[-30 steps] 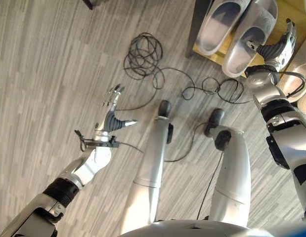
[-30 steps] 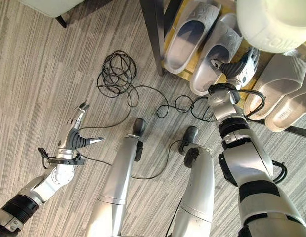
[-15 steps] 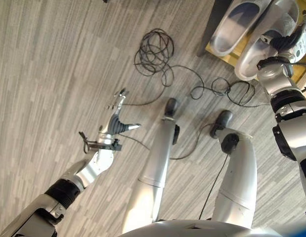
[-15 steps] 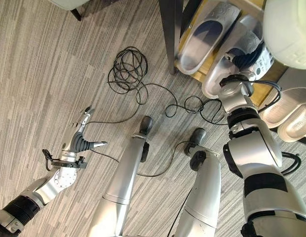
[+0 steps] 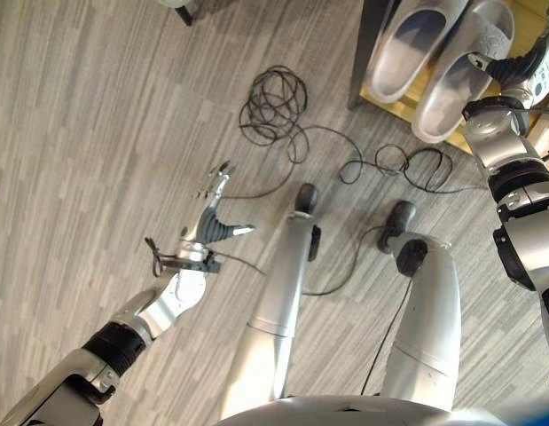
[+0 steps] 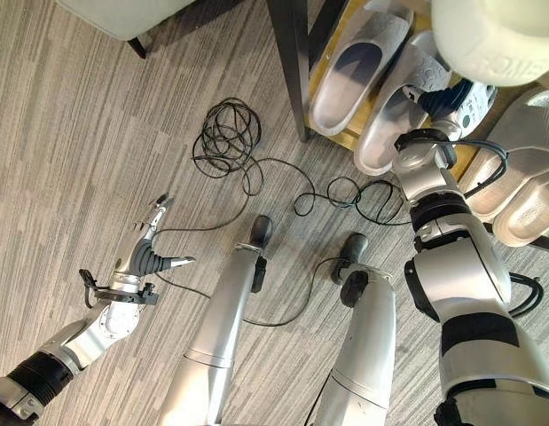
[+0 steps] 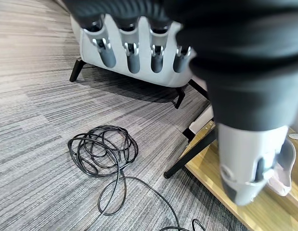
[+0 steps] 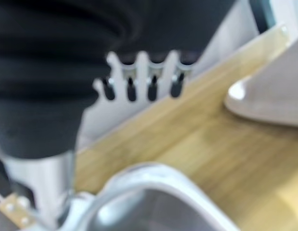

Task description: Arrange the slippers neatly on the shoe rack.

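The left arm enters from seven o'clock in the eye views and reaches toward one o'clock. Its left hand [image 5: 213,222] hangs open, fingers straight and spread, thumb splayed toward three o'clock. The right arm rises along the three o'clock edge to about one o'clock, where the right hand [image 6: 454,98] has fingers straight, thumb apart.

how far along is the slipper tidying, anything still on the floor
Mostly done, it seems. A grey pair of slippers lies side by side on the wooden shoe rack, and a beige pair lies beside it. The right hand is at the grey slipper nearest it, apparently straightening it. The left hand hangs open over the floor, holding nothing. No slipper lies on the visible floor.
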You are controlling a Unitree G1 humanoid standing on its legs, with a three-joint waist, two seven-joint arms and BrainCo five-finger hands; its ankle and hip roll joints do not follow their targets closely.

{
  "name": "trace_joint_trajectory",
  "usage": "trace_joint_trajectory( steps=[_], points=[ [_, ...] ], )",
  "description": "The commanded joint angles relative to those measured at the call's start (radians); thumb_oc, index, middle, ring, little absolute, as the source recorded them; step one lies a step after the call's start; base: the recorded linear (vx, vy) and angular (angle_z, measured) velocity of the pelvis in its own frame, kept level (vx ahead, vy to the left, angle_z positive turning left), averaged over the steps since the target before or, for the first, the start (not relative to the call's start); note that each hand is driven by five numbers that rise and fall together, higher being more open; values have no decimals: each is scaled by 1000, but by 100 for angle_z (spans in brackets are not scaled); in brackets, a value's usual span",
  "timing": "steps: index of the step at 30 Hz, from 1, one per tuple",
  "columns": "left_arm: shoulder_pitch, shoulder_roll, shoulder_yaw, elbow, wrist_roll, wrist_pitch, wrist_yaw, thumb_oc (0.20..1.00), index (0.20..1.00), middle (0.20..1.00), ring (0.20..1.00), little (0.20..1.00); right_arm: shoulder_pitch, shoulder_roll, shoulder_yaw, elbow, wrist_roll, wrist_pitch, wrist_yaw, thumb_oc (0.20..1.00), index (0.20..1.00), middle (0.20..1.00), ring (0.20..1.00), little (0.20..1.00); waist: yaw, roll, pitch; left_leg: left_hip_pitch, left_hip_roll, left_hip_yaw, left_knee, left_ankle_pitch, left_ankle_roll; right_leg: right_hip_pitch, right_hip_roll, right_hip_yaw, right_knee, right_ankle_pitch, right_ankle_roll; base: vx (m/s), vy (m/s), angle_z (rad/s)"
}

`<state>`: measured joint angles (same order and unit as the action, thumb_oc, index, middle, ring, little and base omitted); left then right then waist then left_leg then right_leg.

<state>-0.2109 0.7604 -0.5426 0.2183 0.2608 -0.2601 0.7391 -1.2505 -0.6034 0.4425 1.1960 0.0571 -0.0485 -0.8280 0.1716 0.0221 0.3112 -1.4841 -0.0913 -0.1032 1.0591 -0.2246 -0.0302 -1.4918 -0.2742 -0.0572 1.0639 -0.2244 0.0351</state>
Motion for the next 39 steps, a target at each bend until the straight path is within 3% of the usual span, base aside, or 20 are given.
trace_joint_trajectory(
  steps=[1,15,21,31,39],
  points=[
    [22,2,11,-18,-16,-36,-1,1000,1000,1000,1000,1000,-34,-59,36,6,31,-18,2,1000,1000,1000,1000,1000,-8,25,3,-22,13,-3,-200,77,-30,61,7,20,-40,-95,47,0,0,0],
    [86,8,-11,-21,-11,-24,-6,1000,1000,1000,1000,1000,-68,-83,88,187,-32,42,-5,1000,1000,1000,1000,1000,7,42,-13,-40,13,-2,-179,61,-22,48,10,27,-18,-119,44,21,-4,1],
    [84,25,-34,-31,12,-25,1,1000,1000,1000,1000,1000,-112,-148,108,231,-63,70,-25,1000,1000,1000,1000,1000,11,65,-3,-32,-2,-4,-202,78,-23,49,4,44,-16,-121,53,-1,-12,4],
    [103,22,-54,-7,2,-52,12,1000,1000,1000,1000,1000,-143,-211,135,241,-78,66,-32,1000,1000,1000,1000,1000,31,74,-22,3,-44,-20,-276,116,-35,69,-32,48,-19,-145,35,-3,-45,16],
    [89,6,-68,58,-11,-61,2,1000,1000,1000,1000,1000,-158,-175,136,234,-33,32,-9,1000,1000,1000,1000,1000,44,74,-16,8,-49,-25,-305,139,-40,77,-35,46,-25,-146,35,-1,-6,7]
  ],
)
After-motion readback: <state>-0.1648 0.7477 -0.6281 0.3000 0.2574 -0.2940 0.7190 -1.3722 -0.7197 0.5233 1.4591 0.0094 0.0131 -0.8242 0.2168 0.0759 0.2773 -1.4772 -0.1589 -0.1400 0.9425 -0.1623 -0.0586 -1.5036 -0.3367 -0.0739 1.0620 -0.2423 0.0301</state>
